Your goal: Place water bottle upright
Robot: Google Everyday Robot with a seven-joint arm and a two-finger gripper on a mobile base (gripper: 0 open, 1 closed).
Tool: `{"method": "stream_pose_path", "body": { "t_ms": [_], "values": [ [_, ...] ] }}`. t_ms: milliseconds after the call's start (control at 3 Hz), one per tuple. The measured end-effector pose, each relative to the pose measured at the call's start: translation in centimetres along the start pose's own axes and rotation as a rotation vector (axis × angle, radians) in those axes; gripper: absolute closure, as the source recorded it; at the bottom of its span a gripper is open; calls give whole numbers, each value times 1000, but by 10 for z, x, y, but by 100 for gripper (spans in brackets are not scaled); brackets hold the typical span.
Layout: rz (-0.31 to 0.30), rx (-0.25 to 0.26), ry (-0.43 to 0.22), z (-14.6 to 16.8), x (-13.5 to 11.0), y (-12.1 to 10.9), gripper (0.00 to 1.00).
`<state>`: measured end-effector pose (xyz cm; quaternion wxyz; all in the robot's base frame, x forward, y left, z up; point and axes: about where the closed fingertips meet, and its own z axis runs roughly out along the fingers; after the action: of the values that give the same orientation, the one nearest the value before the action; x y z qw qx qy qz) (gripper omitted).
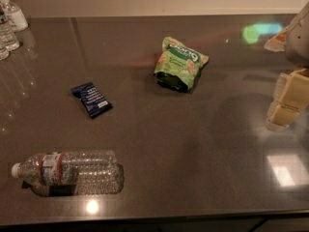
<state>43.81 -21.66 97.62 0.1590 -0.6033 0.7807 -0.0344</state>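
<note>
The arm [301, 35] comes in over the worktop's [193, 153] right edge, and the tool [287, 103] hangs there, empty and wide open. One water bottle [67, 170] lies on its side near the front-left corner, with its cap toward the left edge. One blue snack bar [91, 99] and one green bag [180, 63] lie mid-worktop. One pump bottle [13, 12] and two small clear bottles [8, 35] stand at the back-left corner.

The gripper [286, 103] shows at the far right edge of the view, only partly in frame, over the right side of the counter [193, 144]. Its pale cream, blocky parts sit stacked one above another and slope down and to the left, with the lowest end nearest the counter. Above it, a grey rounded section of the arm [300, 35] rises toward the upper right corner, where the frame edge cuts it off.
</note>
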Motion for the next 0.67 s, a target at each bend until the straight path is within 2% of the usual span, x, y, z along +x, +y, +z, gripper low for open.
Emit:
{"method": "stream_pose_path", "body": {
  "t_ms": [333,667],
  "values": [
    [-1,1,-1,0,-1,0,0],
    [-114,-23,-52,10,-45,25,0]
  ]
}}
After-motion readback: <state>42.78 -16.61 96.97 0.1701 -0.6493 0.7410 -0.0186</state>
